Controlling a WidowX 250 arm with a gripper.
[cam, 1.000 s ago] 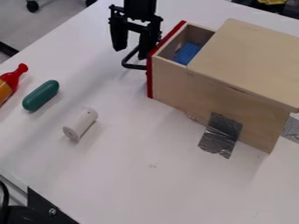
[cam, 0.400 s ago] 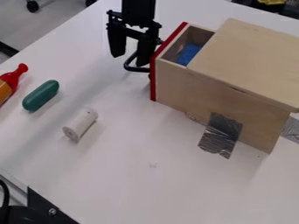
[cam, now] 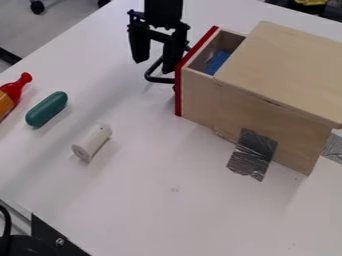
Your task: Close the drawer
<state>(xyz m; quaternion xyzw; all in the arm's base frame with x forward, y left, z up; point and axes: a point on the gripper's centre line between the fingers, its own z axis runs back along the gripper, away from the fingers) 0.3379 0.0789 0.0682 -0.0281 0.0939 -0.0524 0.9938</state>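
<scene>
The black gripper (cam: 153,66) is held with its fingers spread apart, nothing clasped between them; just beside it, the partly open drawer (cam: 196,97) of smooth pale wood, faced in flat red and fitted with a bent black handle (cam: 159,79), is housed in a boxy wooden cabinet (cam: 287,75)

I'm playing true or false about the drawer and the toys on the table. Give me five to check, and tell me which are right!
1. The drawer has a red front. True.
2. The drawer is shut all the way. False: it is partly open.
3. Something blue is inside the drawer. True.
4. The gripper is near the drawer's black handle. True.
5. The green toy is in the drawer. False: the green toy lies on the table.
</scene>
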